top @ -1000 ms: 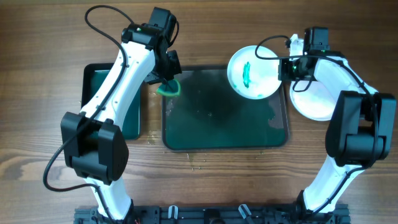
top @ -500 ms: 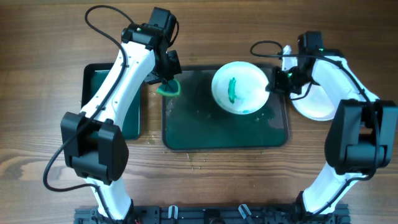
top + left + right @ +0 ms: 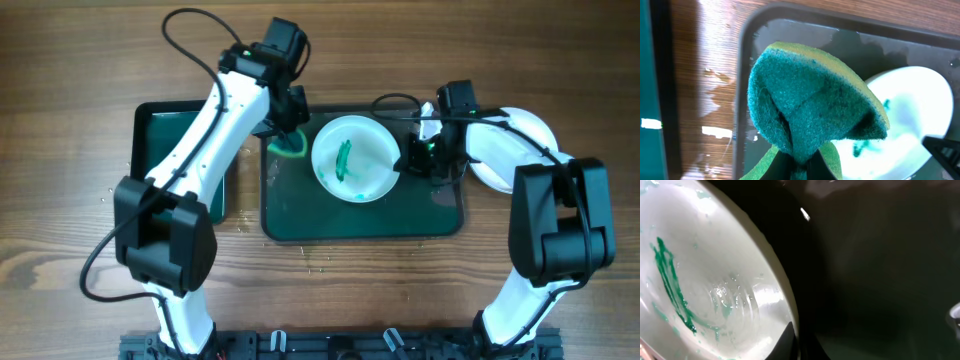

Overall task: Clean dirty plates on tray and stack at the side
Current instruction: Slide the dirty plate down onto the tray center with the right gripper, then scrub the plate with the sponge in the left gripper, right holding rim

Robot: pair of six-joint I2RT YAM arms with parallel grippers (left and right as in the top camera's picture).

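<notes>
My left pincer (image 3: 289, 127) clamped a green sponge (image 3: 810, 105), my right pincer (image 3: 409, 160) a smeared round white plate (image 3: 352, 160) by its rim; scrubbing might dislodge it.

Looks like a robotics lab bench to me, not a real kitchen. There's one white-and-black arm (image 3: 200, 140) on the left and another (image 3: 520, 290) on the right, both rising from a black rail (image 3: 330, 345) at the edge of a plain wood-grain table (image 3: 60, 150), with a loose cable (image 3: 190, 30) looping off one. The only kitchen-ish stuff is a tray (image 3: 350, 225), a bin (image 3: 150, 130), a green-smeared plate, another white plate and a sponge (image 3: 810, 100).
</notes>
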